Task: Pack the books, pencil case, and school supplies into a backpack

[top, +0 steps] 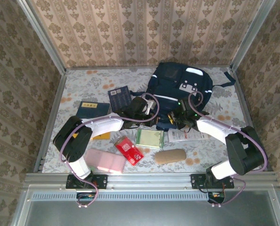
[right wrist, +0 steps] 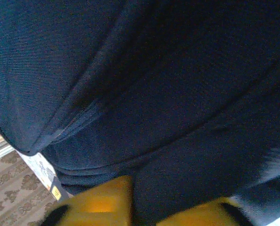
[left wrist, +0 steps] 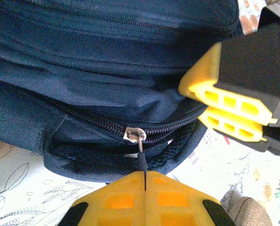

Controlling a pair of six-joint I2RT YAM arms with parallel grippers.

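The navy backpack [top: 177, 87] lies at the back middle of the table. My left gripper [left wrist: 144, 175] is shut on the black zipper pull [left wrist: 143, 162] at the bag's near edge, with the silver slider [left wrist: 134, 133] just above it. From above, the left gripper [top: 160, 120] sits beside my right gripper [top: 174, 117]. My right gripper [right wrist: 144, 200] is shut on a fold of the backpack [right wrist: 177, 117] fabric; its yellow fingers [left wrist: 225, 101] pinch the cloth above the zipper. The navy grid book [top: 119, 98] and the blue book [top: 93, 109] lie to the left. An orange-yellow book [top: 102, 135] peeks out under the left arm.
In front of the bag lie a red packet [top: 129, 149], a pale green pad [top: 150, 138] and a white packet [top: 187, 135]. A tan oblong pencil case [top: 170, 156] and a flat pink pouch [top: 104, 161] lie near the front edge. Patterned walls enclose the table.
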